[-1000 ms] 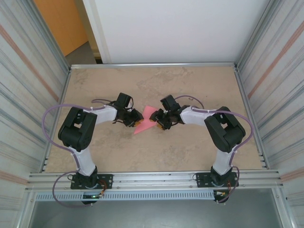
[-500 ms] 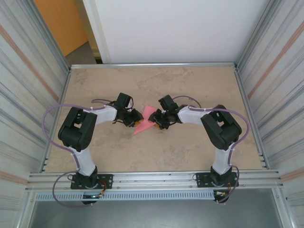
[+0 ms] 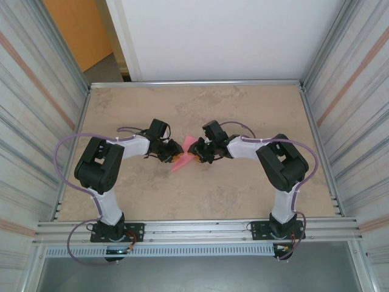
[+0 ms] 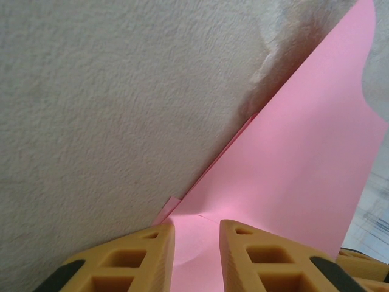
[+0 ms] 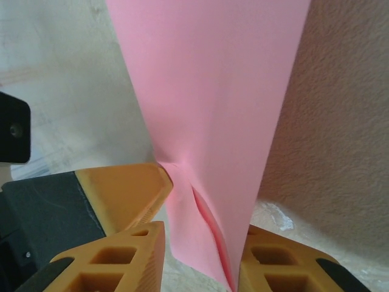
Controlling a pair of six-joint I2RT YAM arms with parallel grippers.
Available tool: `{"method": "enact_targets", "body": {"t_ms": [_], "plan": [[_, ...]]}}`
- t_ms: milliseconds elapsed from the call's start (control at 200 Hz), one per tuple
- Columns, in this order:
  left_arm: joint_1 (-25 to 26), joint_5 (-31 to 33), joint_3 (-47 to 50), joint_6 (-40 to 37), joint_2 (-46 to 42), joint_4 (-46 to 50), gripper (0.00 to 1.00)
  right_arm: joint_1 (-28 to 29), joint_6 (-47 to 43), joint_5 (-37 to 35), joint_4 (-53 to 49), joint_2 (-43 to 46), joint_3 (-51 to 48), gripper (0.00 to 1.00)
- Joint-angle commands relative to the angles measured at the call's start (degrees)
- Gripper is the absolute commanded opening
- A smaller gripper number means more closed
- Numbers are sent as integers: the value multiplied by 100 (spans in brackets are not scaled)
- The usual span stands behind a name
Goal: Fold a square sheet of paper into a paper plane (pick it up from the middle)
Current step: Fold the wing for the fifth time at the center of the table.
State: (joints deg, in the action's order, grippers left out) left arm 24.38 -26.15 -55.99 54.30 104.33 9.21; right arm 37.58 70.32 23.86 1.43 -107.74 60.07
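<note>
The right gripper [image 5: 197, 243] has just narrowed onto the pink sheet of paper [image 3: 184, 156], buckling it mid-table; the left gripper [image 4: 197, 243] stays part open at its opposite edge; both grippers probably ready a fold.

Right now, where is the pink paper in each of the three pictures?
Top external: the pink paper lies mid-table, between the left gripper and the right gripper.
Left wrist: it covers the right side, running down between the orange fingers.
Right wrist: it hangs down the middle, from the top edge into the orange fingers.
Shared landmark: the speckled beige table, behind the paper in all three.
</note>
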Motion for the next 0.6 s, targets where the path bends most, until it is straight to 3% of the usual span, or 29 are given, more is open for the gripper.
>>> {"method": "enact_targets", "body": {"t_ms": [0,145,361,596], "plan": [[-52,92,169,16,-89,480,29,-23,128,-58,57,7,-112,28],[-43,89,158,-34,-193,471,29,-64,157,-131,41,65,-143,21],[-26,65,250,-442,-663,257,36,-157,139,-277,118,308,-260,2],[452,570,297,-1797,-1396,343,50,-299,273,-329,-132,812,-425,0]]}}
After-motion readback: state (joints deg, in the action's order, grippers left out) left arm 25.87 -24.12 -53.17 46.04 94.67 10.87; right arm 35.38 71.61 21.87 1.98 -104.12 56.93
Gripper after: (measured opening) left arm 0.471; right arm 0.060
